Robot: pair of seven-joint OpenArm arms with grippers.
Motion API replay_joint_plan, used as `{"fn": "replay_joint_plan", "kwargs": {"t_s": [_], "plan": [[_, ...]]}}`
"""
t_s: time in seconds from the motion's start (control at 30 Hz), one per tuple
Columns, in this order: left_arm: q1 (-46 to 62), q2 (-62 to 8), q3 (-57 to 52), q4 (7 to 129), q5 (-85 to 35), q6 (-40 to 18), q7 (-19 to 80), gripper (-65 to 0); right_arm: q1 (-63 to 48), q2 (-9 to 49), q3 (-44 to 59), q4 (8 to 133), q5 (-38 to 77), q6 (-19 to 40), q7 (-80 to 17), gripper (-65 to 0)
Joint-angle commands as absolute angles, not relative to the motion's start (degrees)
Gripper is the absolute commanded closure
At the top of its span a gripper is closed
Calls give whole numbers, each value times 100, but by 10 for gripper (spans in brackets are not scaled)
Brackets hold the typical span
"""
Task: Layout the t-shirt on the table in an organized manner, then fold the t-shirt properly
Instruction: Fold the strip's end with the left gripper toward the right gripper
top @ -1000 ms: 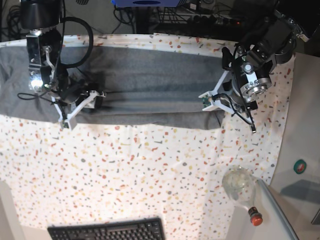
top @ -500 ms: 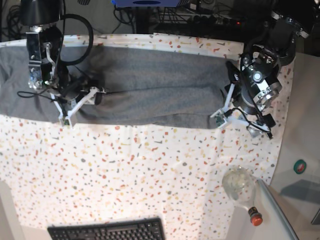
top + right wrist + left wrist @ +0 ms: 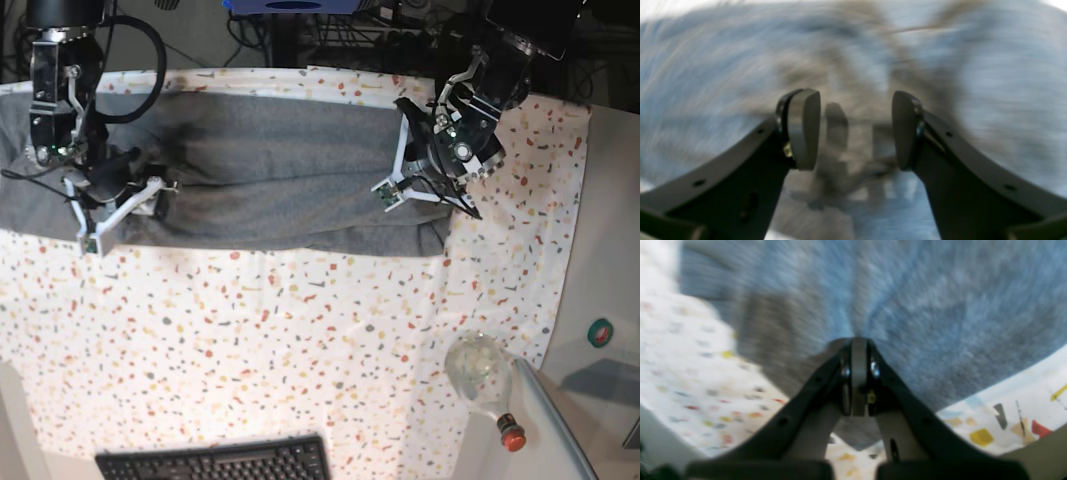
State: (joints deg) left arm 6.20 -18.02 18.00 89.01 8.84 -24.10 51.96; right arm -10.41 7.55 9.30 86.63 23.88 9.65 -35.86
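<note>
My left gripper [image 3: 858, 350] is clenched tight, pads pressed flat together over the soft heather-grey knit t-shirt [image 3: 290, 170]. I cannot tell whether any cloth is pinched between them. My right gripper [image 3: 853, 130] is spread wide with nothing between its pads, hovering above grey fabric.

The shirt lies as a long band across the far side of the white, terrazzo-flecked table [image 3: 300, 340], toward twelve o'clock from the table's middle, its near edge rumpled.

To lay it out well, I judge that both ends should be lifted together and drawn toward six o'clock with even tension, so the band opens flat rather than bunching.

Near five o'clock a clear glass bottle with a red cap [image 3: 485, 385] lies on its side, and a black keyboard [image 3: 215, 462] sits at six.
</note>
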Motion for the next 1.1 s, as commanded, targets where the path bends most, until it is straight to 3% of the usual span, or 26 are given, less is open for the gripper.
{"fn": "replay_joint_plan", "kwargs": {"t_s": [0.0, 0.23, 0.47, 0.5, 0.63, 0.67, 0.7, 0.9, 1.0, 1.07], "plan": [[716, -1859, 1516, 9068, 936, -2378, 5121, 0, -1086, 796, 1086, 8778, 2466, 989, -3468, -326], [1604, -1833, -347, 10826, 629, -2378, 5112, 0, -1789, 796, 1745, 9798, 2475, 1007, -3363, -326], [2053, -1938, -1763, 10774, -1736, -2404, 5077, 0, -2026, 822, 2132, 10062, 2457, 1015, -3380, -327], [2053, -1956, -1815, 10677, -1921, -2404, 5077, -54, -2026, 822, 2105, 9991, 2457, 1015, -3380, -327], [2000, -1807, -2062, 10088, -2747, -2404, 4857, -517, -2000, 831, 2079, 9701, 2457, 1024, -3380, -327], [1956, -1807, -2044, 9886, -3011, -2404, 4681, -607, -2000, 831, 2079, 9657, 2457, 1024, -3380, -327], [1921, -1807, -2044, 9684, -3187, -2404, 4549, -650, -2000, 822, 2079, 9631, 2457, 1024, -3380, -327], [1490, -1798, -2009, 8365, -3486, -2484, 4198, -650, -2035, 822, 2079, 9631, 2457, 1024, -3371, -327], [1218, -1798, -1736, 7978, -3486, -3196, 4189, -650, -2035, 822, 2079, 9631, 2457, 1024, -3371, -327], [1068, -1789, -1701, 7714, -3451, -3336, 4189, -650, -2035, 822, 2079, 9631, 2457, 1024, -3380, -327]]}}
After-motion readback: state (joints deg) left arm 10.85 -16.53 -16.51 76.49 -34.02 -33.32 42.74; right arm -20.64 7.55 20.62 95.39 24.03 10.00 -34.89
